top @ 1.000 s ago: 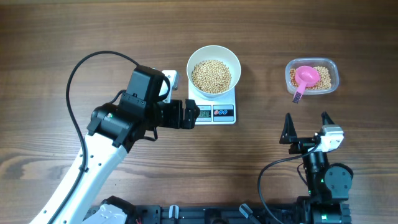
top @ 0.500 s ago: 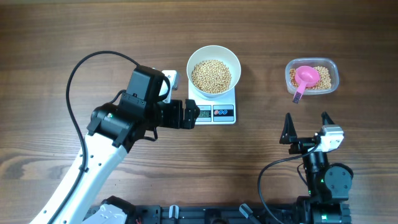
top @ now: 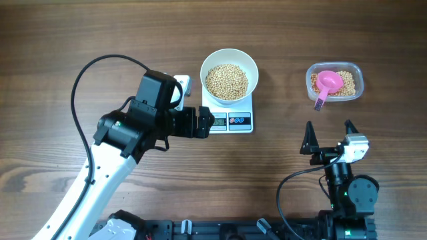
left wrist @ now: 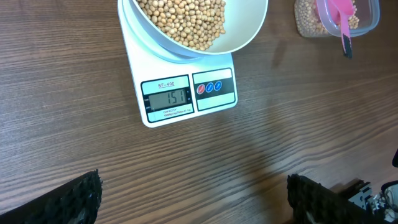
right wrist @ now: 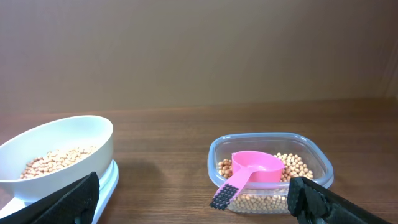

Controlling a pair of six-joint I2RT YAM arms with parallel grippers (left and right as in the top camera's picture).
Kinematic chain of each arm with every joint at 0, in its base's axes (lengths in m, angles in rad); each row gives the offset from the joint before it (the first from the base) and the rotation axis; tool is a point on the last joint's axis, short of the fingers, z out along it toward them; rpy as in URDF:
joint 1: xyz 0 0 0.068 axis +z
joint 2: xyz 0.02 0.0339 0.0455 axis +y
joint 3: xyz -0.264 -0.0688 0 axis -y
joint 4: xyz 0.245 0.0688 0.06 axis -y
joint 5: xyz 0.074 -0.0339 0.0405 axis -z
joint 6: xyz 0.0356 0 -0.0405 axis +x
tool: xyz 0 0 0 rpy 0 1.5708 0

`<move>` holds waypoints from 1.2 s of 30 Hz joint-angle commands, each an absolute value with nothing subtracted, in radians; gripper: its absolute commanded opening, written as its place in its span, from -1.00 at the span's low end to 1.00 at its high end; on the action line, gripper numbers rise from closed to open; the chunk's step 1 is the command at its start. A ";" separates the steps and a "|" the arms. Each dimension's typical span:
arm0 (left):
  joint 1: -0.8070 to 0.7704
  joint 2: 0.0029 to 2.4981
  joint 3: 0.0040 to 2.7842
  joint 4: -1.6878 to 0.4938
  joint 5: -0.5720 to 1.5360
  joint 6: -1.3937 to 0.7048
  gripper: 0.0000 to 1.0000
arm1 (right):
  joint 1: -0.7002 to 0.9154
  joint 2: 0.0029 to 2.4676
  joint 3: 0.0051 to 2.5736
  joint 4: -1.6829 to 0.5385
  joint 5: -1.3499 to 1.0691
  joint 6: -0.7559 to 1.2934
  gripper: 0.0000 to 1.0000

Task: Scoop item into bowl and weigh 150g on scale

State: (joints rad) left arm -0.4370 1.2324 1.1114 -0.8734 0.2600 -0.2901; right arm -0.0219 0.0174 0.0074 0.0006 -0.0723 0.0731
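Bowl [top: 229,56] of beans [top: 226,81] on scale [top: 230,121], upper centre of overhead frame; display [left wrist: 166,98] seems to read 151, digits faint; keep claws off scale while reading; left claw [top: 204,123] released, empty, near scale; right claw [top: 328,137] released, lower right; bowl's far rim cut off in left wrist view

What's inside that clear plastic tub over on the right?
The clear tub holds tan beans and a pink scoop lying on them, its dark-tipped handle poking over the rim. Whatever lies beneath the scoop's cup is covered.
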 commanded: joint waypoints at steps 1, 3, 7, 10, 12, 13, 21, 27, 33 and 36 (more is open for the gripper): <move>-0.442 1.237 1.108 -0.871 0.269 -0.269 1.00 | -0.017 0.004 0.005 0.002 -0.077 0.059 0.99; -0.442 1.237 1.108 -0.871 0.269 -0.269 1.00 | -0.017 0.004 0.005 0.002 -0.077 0.059 0.99; -0.442 1.237 1.108 -0.871 0.268 -0.269 1.00 | -0.017 0.004 0.005 0.002 -0.077 0.060 0.99; -0.442 1.237 1.108 -0.884 0.268 -0.269 1.00 | -0.017 0.004 0.005 0.002 -0.077 0.059 0.99; -0.442 1.237 1.108 -0.929 0.268 -0.269 1.00 | -0.017 0.004 0.005 0.002 -0.077 0.059 1.00; -0.442 1.237 1.108 -0.952 0.269 -0.269 1.00 | -0.017 0.004 0.005 0.002 -0.077 0.059 0.99; -0.441 1.232 1.108 -0.957 0.287 -0.270 1.00 | -0.017 0.004 0.005 0.002 -0.077 0.060 1.00; -0.440 1.186 1.108 -0.984 0.189 -0.269 1.00 | -0.017 0.004 0.005 0.002 -0.077 0.059 0.99; -0.416 1.080 1.108 -1.000 0.082 -0.269 1.00 | -0.017 0.004 0.005 0.002 -0.077 0.059 1.00; -0.362 1.016 1.106 -1.000 0.057 -0.268 1.00 | -0.017 0.004 0.005 0.002 -0.077 0.059 0.99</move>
